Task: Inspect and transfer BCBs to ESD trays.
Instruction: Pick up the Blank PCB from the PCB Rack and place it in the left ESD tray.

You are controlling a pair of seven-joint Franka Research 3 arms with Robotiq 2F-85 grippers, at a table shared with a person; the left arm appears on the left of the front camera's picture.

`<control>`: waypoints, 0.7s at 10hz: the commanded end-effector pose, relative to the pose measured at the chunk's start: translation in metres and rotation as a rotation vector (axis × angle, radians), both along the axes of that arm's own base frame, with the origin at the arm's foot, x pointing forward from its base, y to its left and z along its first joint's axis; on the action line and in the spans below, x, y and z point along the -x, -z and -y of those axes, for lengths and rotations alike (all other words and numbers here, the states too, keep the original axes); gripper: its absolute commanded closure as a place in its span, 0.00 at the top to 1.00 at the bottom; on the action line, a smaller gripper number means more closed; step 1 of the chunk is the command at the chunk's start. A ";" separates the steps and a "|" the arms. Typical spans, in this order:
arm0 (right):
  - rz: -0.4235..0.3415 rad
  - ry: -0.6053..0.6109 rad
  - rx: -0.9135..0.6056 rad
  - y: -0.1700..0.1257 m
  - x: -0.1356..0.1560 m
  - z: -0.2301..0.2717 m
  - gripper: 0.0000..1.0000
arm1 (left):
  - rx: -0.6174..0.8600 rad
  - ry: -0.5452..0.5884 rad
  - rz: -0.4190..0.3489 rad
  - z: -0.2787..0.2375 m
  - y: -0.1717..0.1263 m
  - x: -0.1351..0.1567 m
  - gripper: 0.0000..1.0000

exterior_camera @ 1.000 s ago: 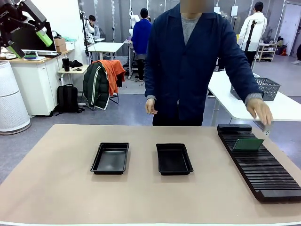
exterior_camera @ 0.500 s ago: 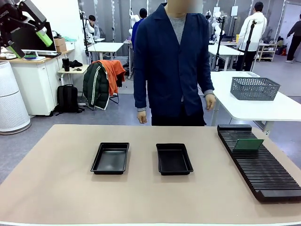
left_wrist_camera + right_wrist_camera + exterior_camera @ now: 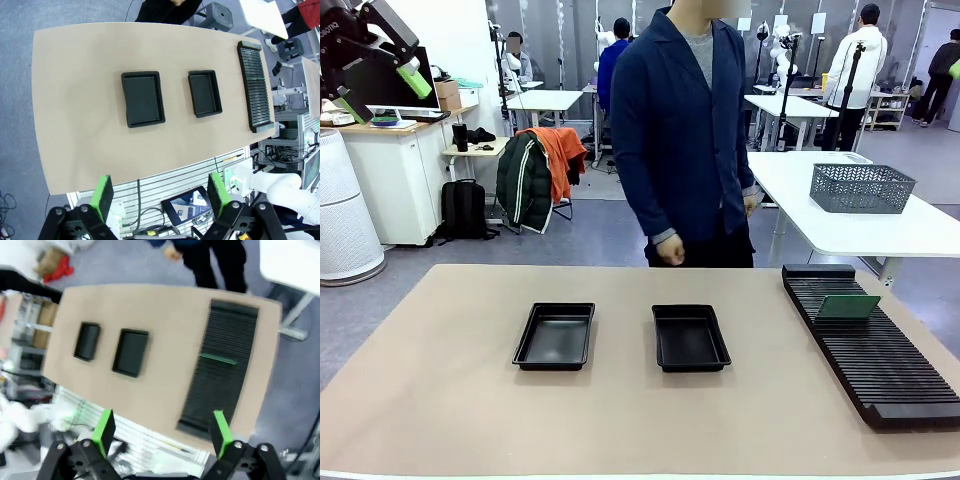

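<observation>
The left pincer [image 3: 161, 191] has its fingers apart with nothing between them, high above the table [image 3: 75, 100]. The right pincer [image 3: 162, 432] is likewise spread and holds nothing. In the front view, the first ESD tray [image 3: 555, 336] lies left of centre and the second ESD tray [image 3: 689, 338] at centre, well apart. One BCB [image 3: 848, 306] stands on edge in the slotted rack [image 3: 875, 370] at right, near its far end

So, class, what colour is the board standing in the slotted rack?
Green: the board stands in the black rack; clearest in the front view.
</observation>
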State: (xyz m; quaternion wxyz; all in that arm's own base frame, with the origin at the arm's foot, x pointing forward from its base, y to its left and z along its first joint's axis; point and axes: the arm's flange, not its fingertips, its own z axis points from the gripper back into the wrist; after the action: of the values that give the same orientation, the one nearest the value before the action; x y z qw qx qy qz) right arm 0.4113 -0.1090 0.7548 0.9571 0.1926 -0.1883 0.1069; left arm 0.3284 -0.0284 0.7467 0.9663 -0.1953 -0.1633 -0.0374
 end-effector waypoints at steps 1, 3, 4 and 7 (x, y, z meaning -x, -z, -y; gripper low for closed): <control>0.061 -0.181 0.179 0.047 -0.030 -0.003 1.00 | -0.005 -0.002 0.001 0.000 0.000 0.000 1.00; 0.076 -0.371 0.347 0.091 -0.059 -0.007 1.00 | -0.005 -0.002 0.001 0.000 0.000 0.000 1.00; 0.075 -0.464 0.400 0.112 -0.071 -0.007 1.00 | -0.005 -0.002 0.001 0.000 0.000 0.000 1.00; 0.094 -0.708 0.553 0.172 -0.096 -0.012 1.00 | -0.005 -0.002 0.001 0.000 0.000 0.000 1.00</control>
State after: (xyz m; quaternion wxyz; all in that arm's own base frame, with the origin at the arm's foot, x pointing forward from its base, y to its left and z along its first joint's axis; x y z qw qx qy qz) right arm 0.5102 -0.0973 0.5957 0.8872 0.0005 -0.1120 0.4475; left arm 0.3284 -0.0287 0.7470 0.9663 -0.1952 -0.1637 -0.0376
